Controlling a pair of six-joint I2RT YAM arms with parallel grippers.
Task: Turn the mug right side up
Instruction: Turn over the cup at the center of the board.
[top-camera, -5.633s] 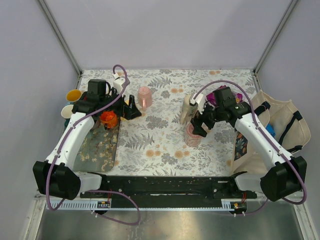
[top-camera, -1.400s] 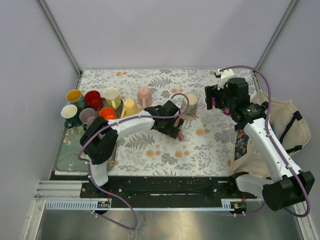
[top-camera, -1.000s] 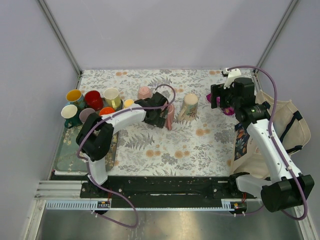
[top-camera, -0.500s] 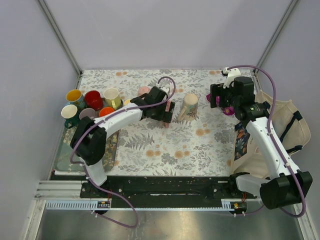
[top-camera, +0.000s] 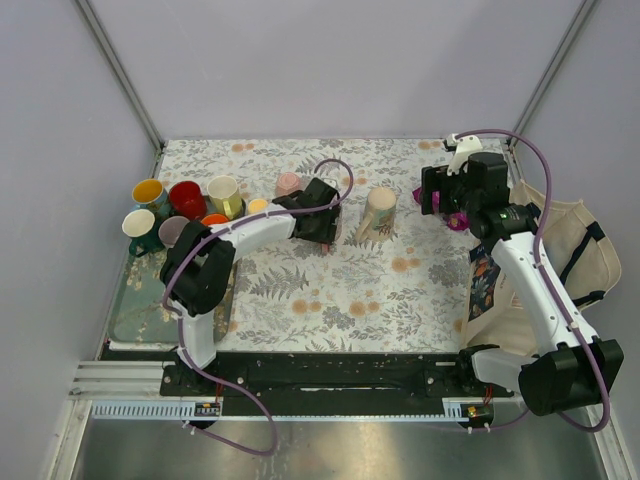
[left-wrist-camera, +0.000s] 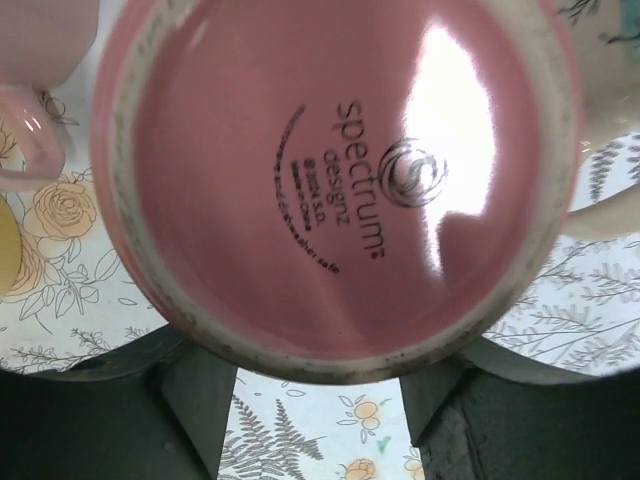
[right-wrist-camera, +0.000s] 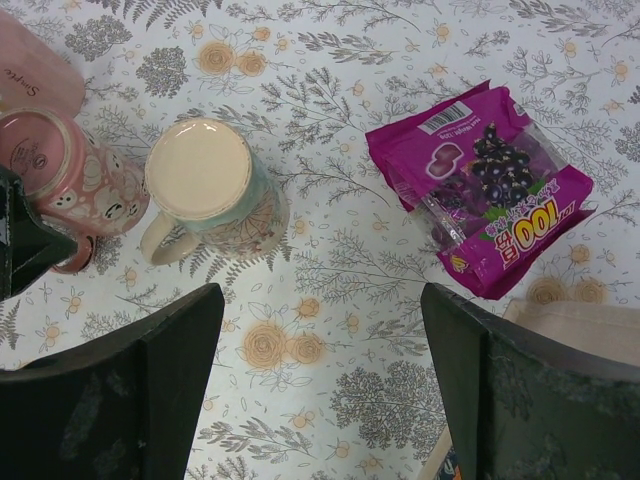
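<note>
My left gripper is closing on a pink patterned mug. In the left wrist view the mug's printed base fills the frame, between my two fingers. In the right wrist view this mug is tilted, base up toward the camera, just left of an upside-down cream mug. In the top view the gripper hides most of it. My right gripper is open and empty above the table; in its own view the gripper is right of the cream mug.
Another pink mug stands upside down behind the left gripper. Several mugs stand at the far end of a tray on the left. A purple snack bag lies at the back right. A tote bag hangs off the right edge.
My left gripper moved down and right to the pink mug, beside the cream mug. In the last half second it was still moving. The right arm moved up and back, then stayed nearly still.
</note>
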